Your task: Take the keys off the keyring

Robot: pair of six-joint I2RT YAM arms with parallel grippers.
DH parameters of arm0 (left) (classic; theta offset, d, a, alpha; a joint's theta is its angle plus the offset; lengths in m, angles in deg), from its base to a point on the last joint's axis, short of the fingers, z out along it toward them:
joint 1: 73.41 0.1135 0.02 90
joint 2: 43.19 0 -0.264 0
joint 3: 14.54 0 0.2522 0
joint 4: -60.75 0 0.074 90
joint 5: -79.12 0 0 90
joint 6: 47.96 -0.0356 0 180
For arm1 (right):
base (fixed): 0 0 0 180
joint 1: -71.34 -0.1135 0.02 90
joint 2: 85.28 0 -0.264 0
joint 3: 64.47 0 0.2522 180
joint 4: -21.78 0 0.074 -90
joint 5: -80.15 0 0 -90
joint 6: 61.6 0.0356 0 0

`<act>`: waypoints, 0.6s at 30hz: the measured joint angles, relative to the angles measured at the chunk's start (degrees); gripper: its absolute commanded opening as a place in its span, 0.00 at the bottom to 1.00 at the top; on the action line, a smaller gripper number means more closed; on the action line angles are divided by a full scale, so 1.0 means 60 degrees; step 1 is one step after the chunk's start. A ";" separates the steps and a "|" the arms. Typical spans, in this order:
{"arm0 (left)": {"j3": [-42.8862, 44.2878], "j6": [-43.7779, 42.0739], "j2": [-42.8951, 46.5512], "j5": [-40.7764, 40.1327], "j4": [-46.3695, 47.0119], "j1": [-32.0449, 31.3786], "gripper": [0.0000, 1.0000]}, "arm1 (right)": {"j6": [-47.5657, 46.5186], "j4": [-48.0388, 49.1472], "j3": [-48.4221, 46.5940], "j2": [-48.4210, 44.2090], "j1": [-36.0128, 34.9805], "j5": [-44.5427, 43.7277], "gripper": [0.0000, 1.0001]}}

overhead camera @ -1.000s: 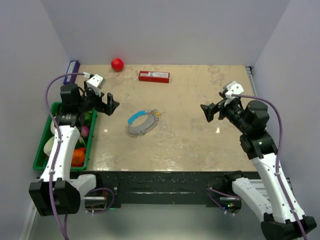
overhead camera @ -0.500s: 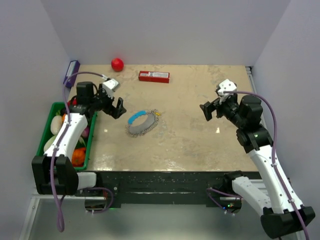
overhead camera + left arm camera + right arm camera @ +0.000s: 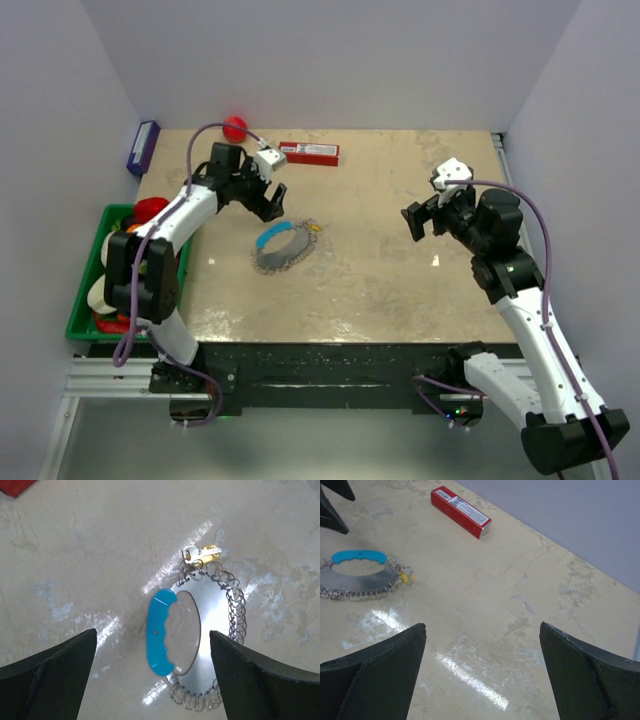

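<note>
Wide open and empty, the left gripper (image 3: 273,200) hangs over the beige marbled stone counter (image 3: 400,290), its two black fingers spread as far apart as they go. It sits just behind and to the left of the keyring (image 3: 283,250), clear of it. The keyring is a flat silvery-grey metal loop with an oval hole, fringed along its outer edge with small wire rings, and it carries a bright light-blue curved plastic segment (image 3: 271,237) on its left side.

In the left wrist view the whole loop lies flat on the counter, its right part reaching past and partly behind the right fingertip. The small brass-yellow key (image 3: 211,553), joined to a silver head, is at the loop's far end and still attached among the wire rings. It lies on the stone, pointing away from the loop.

On the other side, the right gripper (image 3: 414,226) is also fully spread and holds nothing. It faces the middle of the counter from well to the right of the keyring.

A red rectangular cardboard box (image 3: 308,153) lies near the back edge, and a small red ball (image 3: 235,128) sits to its left by the wall. A green plastic crate (image 3: 76,312) holding assorted objects stands off the counter's left edge. A dark blue-purple box (image 3: 143,147) rests at the back left corner.
</note>
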 measured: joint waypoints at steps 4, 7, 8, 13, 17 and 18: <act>0.0896 0.0004 -0.1093 -0.0011 -0.0011 -0.0248 0.96 | 0.0004 0.0036 0.0036 0.0004 0.0000 -0.0036 0.99; 0.1271 0.0033 -0.1617 -0.0080 0.0011 -0.0506 0.83 | 0.0004 0.0117 0.0040 0.0000 0.0000 -0.0051 0.99; 0.1381 0.0066 -0.1792 -0.0098 0.0018 -0.0608 0.82 | 0.0004 0.0149 0.0051 0.0000 0.0000 -0.0069 0.99; 0.1792 0.0131 -0.2550 -0.0200 0.0080 -0.0845 0.80 | 0.0004 0.0189 0.0186 0.0000 0.0000 -0.0080 0.99; 0.1963 0.0219 -0.3013 -0.0266 0.0142 -0.0849 0.74 | 0.0004 0.0200 0.0189 0.0004 0.0000 -0.0080 0.99; 0.1963 0.0240 -0.3053 -0.0266 0.0138 -0.0849 0.71 | 0.0004 0.0197 0.0189 0.0004 0.0000 -0.0076 0.99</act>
